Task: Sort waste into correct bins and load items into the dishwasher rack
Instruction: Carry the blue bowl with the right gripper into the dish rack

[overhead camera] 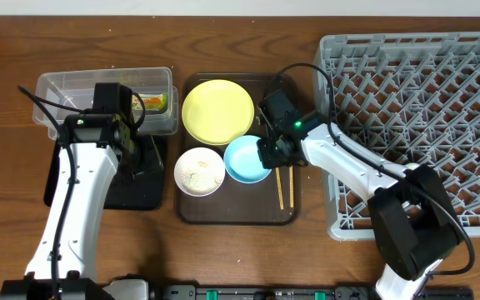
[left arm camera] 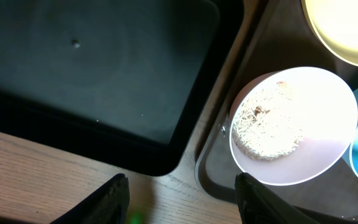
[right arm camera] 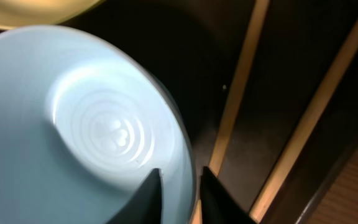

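The light blue bowl [overhead camera: 244, 158] sits on the brown serving tray below the yellow plate [overhead camera: 217, 111] and right of the white bowl [overhead camera: 199, 172], which holds rice crumbs [left arm camera: 269, 121]. My right gripper [overhead camera: 272, 154] is closing on the blue bowl's right rim [right arm camera: 73, 124], one finger inside and one outside [right arm camera: 182, 186]. Two wooden chopsticks [overhead camera: 283, 185] lie just right of it [right arm camera: 238, 93]. My left gripper [left arm camera: 182, 199] is open and empty over the table by the black tray [left arm camera: 104, 74]. The yellow-green wrapper [overhead camera: 155, 102] lies in the clear tub [overhead camera: 65, 87]. The small white cup is out of view.
The grey dishwasher rack [overhead camera: 423, 117] fills the right side, close to the brown serving tray [overhead camera: 240, 212]. The black tray [overhead camera: 140, 192] lies under my left arm, just left of the serving tray's edge [left arm camera: 229, 180].
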### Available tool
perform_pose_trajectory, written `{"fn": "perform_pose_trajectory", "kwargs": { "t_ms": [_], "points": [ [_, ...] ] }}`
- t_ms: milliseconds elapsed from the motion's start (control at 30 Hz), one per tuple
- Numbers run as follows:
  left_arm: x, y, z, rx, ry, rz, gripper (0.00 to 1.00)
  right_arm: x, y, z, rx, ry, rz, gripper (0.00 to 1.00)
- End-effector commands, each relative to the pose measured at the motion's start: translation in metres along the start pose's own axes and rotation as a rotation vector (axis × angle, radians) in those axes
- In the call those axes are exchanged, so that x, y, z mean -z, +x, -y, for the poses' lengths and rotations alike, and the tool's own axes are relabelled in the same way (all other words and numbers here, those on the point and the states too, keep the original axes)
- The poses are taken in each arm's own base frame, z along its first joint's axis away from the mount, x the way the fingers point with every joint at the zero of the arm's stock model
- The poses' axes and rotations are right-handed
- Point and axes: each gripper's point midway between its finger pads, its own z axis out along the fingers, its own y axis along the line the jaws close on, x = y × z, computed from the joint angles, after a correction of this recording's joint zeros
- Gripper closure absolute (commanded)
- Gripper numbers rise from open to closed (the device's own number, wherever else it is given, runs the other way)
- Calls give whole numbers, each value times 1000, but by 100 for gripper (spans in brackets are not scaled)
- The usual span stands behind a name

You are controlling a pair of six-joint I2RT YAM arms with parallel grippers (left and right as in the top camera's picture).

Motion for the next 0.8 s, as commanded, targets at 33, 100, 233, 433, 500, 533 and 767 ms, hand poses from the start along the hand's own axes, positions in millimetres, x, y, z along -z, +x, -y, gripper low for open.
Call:
{"fn": "perform_pose_trajectory", "kwargs": {
  "t_ms": [33, 100, 233, 433, 500, 533, 767],
  "points": [
    [5, -3, -1, 7, -6, 20, 42, -5, 3, 3, -6, 25, -3, 91],
    [5, -3, -1, 7, -6, 20, 42, -5, 2, 2, -6, 24, 1, 97],
    [5, -3, -1, 7, -6, 20, 42, -5, 2, 3, -5, 24, -1, 99],
    [5, -3, -1, 7, -6, 20, 42, 12, -7, 6, -3, 21, 33, 99],
    [5, -3, -1, 7, -6, 20, 42, 31, -20, 11, -3, 28, 86, 99],
    [5, -3, -1, 7, -6, 20, 42, 42, -28, 15, -12, 36, 122, 99],
    [5, -3, -1, 7, -6, 20, 42, 148, -80, 63, -49, 212, 459, 99]
  ]
}}
